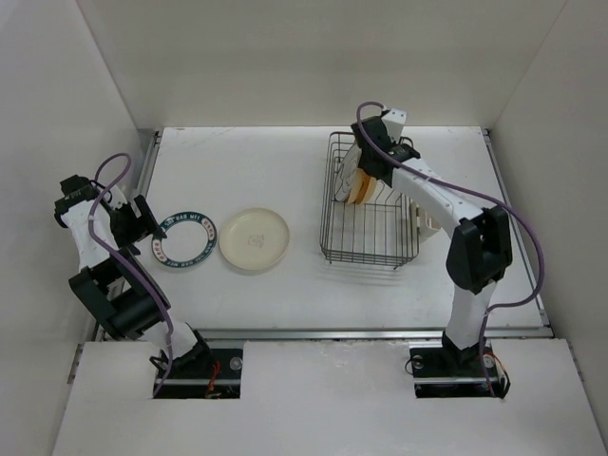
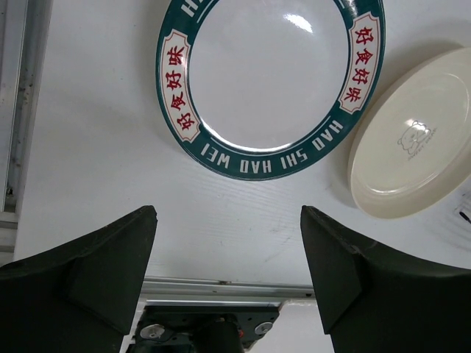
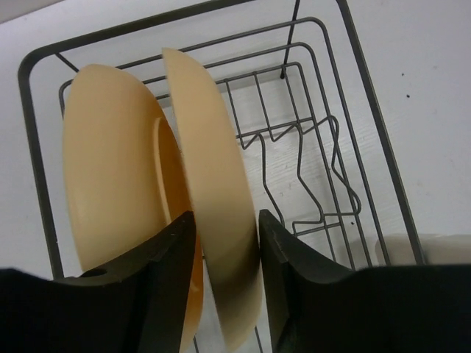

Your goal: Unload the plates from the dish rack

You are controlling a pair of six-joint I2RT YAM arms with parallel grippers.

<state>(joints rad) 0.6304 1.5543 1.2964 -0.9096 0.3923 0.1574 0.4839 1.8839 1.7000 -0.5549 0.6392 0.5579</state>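
The dark wire dish rack (image 1: 369, 258) stands at the table's right. Two plates stand on edge at its far end: a cream plate (image 3: 210, 162) and, to its left, a yellow-orange plate (image 3: 110, 169). My right gripper (image 3: 224, 228) reaches down into the rack (image 3: 294, 147) and is closing on the cream plate's rim, one finger on each face. A white plate with a dark green lettered band (image 2: 268, 73) and another cream plate (image 2: 412, 140) lie flat on the table at the left. Just short of the lettered plate's near-left edge, my left gripper (image 2: 228, 220) hangs open, holding nothing.
A white cutlery holder (image 1: 423, 220) is clipped to the rack's right side. White walls enclose the table on the left, back and right. A metal rail (image 2: 221, 283) runs along the table's near edge.
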